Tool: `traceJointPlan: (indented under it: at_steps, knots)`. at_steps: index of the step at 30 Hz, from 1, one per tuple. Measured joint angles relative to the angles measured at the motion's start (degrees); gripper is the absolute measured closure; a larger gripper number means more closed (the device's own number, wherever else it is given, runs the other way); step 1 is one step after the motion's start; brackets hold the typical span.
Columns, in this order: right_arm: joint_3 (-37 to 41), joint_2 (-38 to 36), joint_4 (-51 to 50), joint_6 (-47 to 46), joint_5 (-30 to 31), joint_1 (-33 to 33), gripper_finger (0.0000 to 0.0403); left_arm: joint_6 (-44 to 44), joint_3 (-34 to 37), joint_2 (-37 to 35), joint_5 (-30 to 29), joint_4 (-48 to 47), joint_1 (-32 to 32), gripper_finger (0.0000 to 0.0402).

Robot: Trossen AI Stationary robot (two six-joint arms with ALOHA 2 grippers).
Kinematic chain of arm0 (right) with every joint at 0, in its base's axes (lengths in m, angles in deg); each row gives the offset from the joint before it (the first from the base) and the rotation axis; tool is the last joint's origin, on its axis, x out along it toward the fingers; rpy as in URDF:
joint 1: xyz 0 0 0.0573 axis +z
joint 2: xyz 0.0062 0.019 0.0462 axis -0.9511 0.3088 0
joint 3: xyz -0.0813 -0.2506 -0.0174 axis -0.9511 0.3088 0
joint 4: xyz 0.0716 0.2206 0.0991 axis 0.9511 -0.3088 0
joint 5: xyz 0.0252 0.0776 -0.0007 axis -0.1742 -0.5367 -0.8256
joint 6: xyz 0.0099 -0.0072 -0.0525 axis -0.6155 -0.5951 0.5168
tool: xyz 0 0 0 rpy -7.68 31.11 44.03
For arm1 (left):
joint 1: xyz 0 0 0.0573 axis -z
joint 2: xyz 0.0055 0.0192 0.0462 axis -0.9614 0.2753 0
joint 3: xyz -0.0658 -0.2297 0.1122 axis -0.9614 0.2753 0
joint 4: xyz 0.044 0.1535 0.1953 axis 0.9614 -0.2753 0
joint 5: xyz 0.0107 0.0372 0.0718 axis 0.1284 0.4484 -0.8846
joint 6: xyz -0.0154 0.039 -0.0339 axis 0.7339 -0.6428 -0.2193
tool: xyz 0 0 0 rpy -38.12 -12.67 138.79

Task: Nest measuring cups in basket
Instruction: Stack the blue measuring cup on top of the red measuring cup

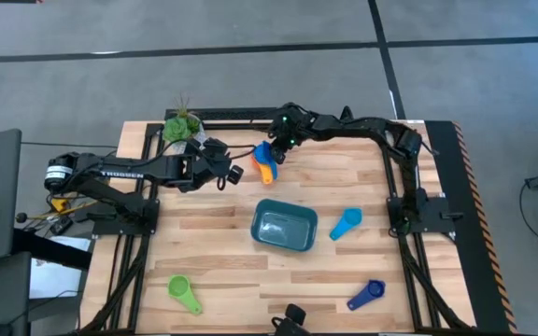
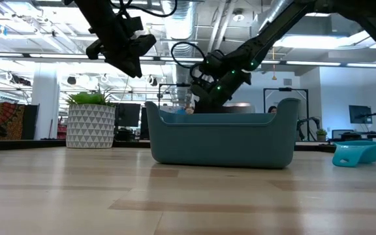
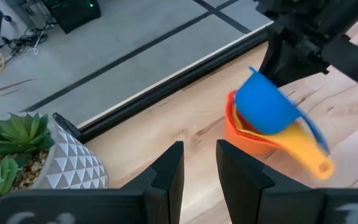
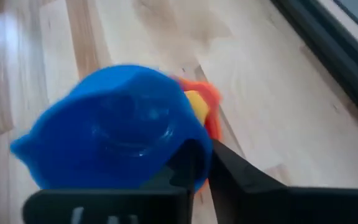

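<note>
Clutter sits mostly toward the far edge of the wooden table [image 1: 222, 233]: a white patterned pot [image 2: 91, 125] with a green plant stands at the far left corner, just beside the left gripper [image 1: 233, 175], which hovers above the boards with its fingers [image 3: 166, 171] a narrow gap apart and nothing between them. Just past it lies a stack of nested cups, orange [image 3: 241, 138] at the bottom with yellow [image 3: 303, 152] inside it. The right gripper [image 1: 274, 152] is at that stack, its fingers [image 4: 229, 171] pinched on the rim of a blue cup [image 4: 114, 140] that rests tilted on top of the others. The teal basket [image 1: 285, 227] sits near the middle of the table, well apart from the stack. From table height its wall hides most of the stack behind it. A light blue cup [image 1: 345, 224] lies just right of the basket, a dark blue cup [image 1: 366, 296] near the right front, and a green cup [image 1: 183, 292] near the left front. Black frame rails border the table. Grey floor with dark lines surrounds it, and beyond are white ceiling ducts, desks and monitors.
</note>
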Motion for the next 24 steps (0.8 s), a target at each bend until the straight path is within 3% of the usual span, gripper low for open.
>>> traceJointPlan:
  at_steps: [7,16,18,24]
  knots:
    - [0.0,-2.5,-0.9,0.2,0.7,0.2,0.0390,-0.1,0.0,0.0,-0.1,-0.3,0.0,0.0317]
    - [0.1,-8.9,-5.9,-0.7,1.5,-0.2,0.0384,-3.6,0.0,0.0,0.5,0.9,-1.7,0.0317]
    - [0.0,-10.6,-8.7,-0.9,1.7,-0.5,0.0389,-7.0,0.0,0.0,3.5,2.5,-3.2,0.0317]
    - [3.4,-15.6,-21.7,-1.6,3.0,-3.2,0.0388,-16.0,0.0,0.3,20.7,9.2,-8.8,0.0317]
